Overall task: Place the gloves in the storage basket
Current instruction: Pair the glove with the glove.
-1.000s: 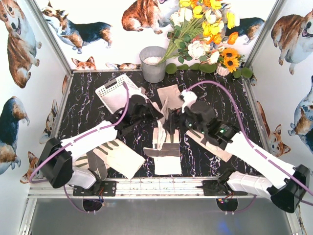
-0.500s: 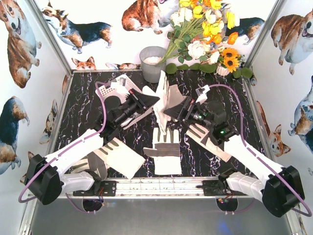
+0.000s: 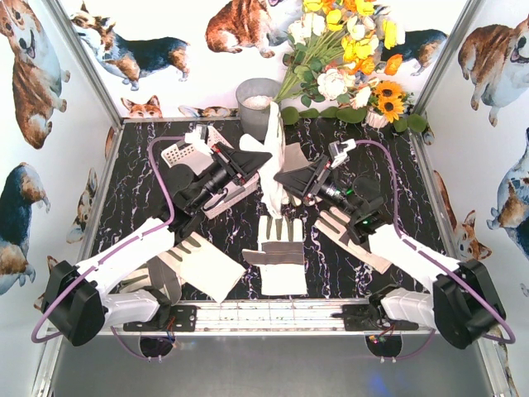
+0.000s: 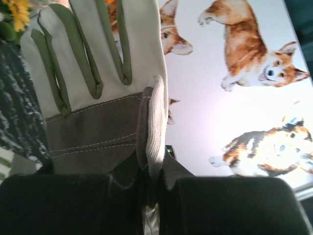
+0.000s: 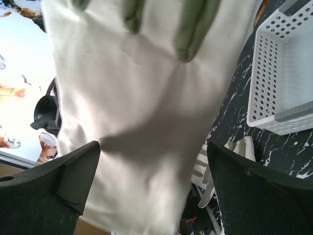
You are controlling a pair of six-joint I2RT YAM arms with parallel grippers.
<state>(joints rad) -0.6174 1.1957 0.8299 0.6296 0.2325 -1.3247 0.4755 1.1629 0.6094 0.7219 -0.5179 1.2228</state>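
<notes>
Above the table, top view first: my left gripper (image 3: 263, 162) is clamped tight on the held glove (image 3: 274, 141), which stands on edge, fingers toward the back, long axis near level. My right gripper (image 3: 289, 179) sits just beside it, jaws spread wide, gripping nothing. The storage basket (image 3: 183, 154) lies to the left of that glove, partly under my left arm and set diagonally on the table (image 3: 397, 165). So the left arm is the nearer one, and I judge the carry runs leftward and down. Five more lie flat: the centre glove (image 3: 281, 252), one behind the held glove, two at the left, and the right glove (image 3: 347, 231), half hidden under my right arm.

Left wrist now: the held glove (image 4: 93, 112) reaches toward the back from my fingers (image 4: 220, 205), its edge pinched between them. No storage basket in this view at all.

Right wrist: the held glove (image 5: 142, 122) fills the gap between my parted fingers (image 5: 58, 181). Whether it brushes a pad, I cannot tell. The storage basket (image 5: 266, 63) shows at the right, cut off by the frame edge.
</notes>
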